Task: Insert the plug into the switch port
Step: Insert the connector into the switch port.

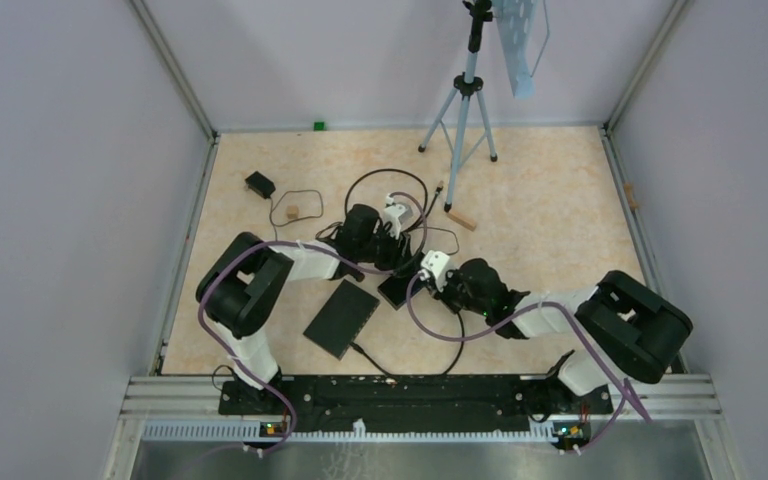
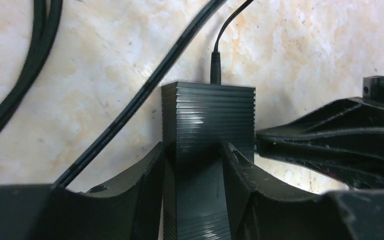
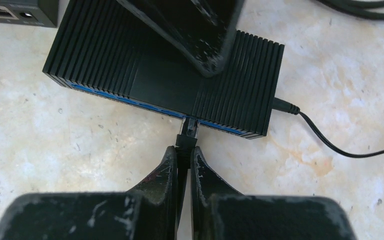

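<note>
The small black ribbed switch [image 3: 105, 55] with a blue front face lies on the table; it also shows in the top view [image 1: 397, 291]. My left gripper [image 2: 194, 155] is part open at the switch [image 2: 207, 112]. My right gripper [image 3: 184, 152] is shut on the plug [image 3: 188, 128] by its black boot. The plug's clear tip touches the blue front face at a port near the middle; how deep it sits is hidden. A power cable [image 3: 330, 142] enters the switch's right end. In the top view both grippers meet at the switch, left [image 1: 392, 252] and right [image 1: 433, 272].
A larger black switch [image 1: 342, 317] lies just left of the small one, its corner in the right wrist view [image 3: 17, 12]. Loose black cables [image 1: 385, 185], a black adapter [image 1: 259, 184], two wooden blocks [image 1: 293, 212] [image 1: 462, 219] and a tripod [image 1: 465, 110] stand farther back.
</note>
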`<state>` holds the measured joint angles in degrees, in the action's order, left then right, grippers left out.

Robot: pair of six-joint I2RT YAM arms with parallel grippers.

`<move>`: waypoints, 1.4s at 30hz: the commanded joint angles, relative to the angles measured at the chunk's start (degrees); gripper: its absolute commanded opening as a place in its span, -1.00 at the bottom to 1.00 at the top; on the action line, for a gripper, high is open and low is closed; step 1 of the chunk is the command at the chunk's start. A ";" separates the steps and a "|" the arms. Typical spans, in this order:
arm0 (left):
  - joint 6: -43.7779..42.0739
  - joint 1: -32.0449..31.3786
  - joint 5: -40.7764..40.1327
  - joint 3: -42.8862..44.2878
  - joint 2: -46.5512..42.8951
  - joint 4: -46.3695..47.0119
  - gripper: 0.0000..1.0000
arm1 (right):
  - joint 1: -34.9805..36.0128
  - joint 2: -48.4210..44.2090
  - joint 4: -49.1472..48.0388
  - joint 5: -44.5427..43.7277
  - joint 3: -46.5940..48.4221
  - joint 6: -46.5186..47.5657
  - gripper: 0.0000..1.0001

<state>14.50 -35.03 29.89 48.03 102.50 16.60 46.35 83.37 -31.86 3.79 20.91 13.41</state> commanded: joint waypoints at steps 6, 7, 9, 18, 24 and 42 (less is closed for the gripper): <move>-3.25 2.38 6.25 6.51 0.35 -13.14 0.21 | 0.84 -2.05 -4.68 4.32 2.03 4.29 -0.84; -3.30 3.36 5.84 7.24 0.22 -13.62 0.29 | 0.85 -2.94 -4.32 3.44 1.42 2.87 -0.76; -3.63 4.74 5.19 9.01 -0.12 -15.21 0.33 | 0.85 -4.86 -3.33 1.71 0.51 0.24 -0.57; -6.32 5.41 0.53 15.01 -7.86 -24.88 0.49 | 0.68 -15.80 7.18 -14.23 1.18 -11.13 0.08; -9.83 5.46 -8.65 17.85 -13.36 -29.02 0.53 | -0.05 -25.31 19.27 -28.65 5.65 -23.07 0.08; -6.82 7.14 -17.34 32.55 -4.13 -33.90 0.63 | -1.26 -31.45 43.12 -31.75 17.01 -32.33 0.13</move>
<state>7.20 -28.84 12.53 77.03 94.67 -17.50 45.54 51.66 7.49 -27.70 36.49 -16.32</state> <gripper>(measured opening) 0.813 0.563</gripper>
